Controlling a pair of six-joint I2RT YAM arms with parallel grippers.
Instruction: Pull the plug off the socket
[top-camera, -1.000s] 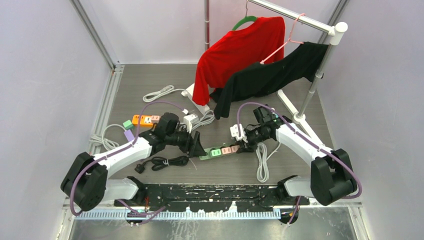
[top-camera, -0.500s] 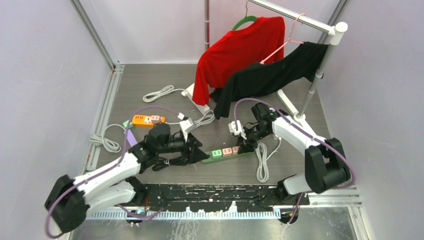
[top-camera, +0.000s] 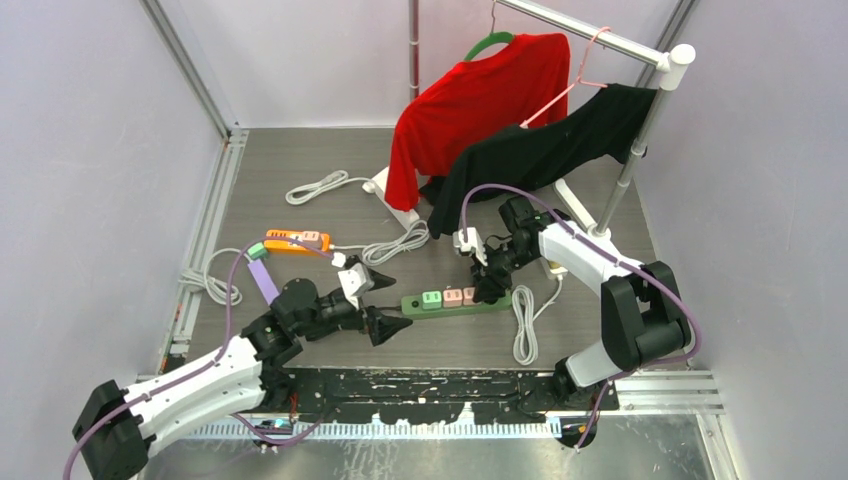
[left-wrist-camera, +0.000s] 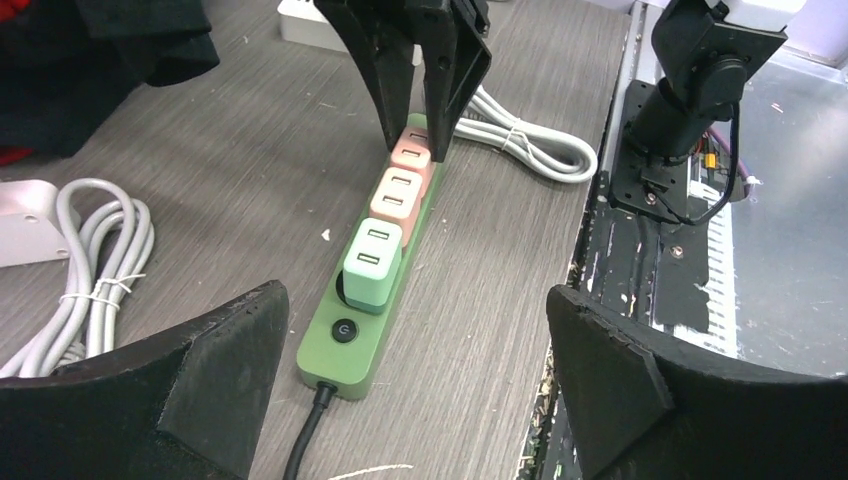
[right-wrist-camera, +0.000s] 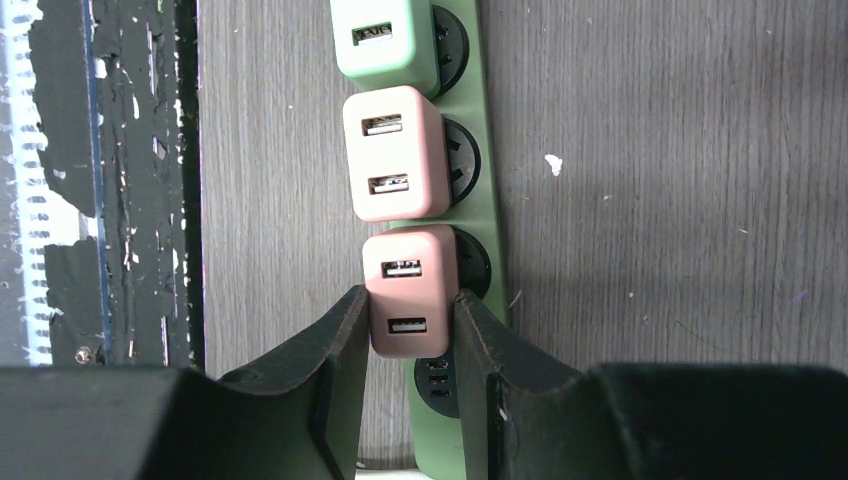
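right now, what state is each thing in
right gripper, shut on end pink plug
end pink plug, seated in power strip
middle pink plug, plugged in
green plug, plugged in
left gripper, open, empty
power strip, lying flat
red shirt, hanging on rail
black shirt, hanging on rail

A power symbol seemingly marks the power-strip button (left-wrist-camera: 343, 330).

1 overhead overview, 2 close wrist views; power strip (top-camera: 412, 302) common.
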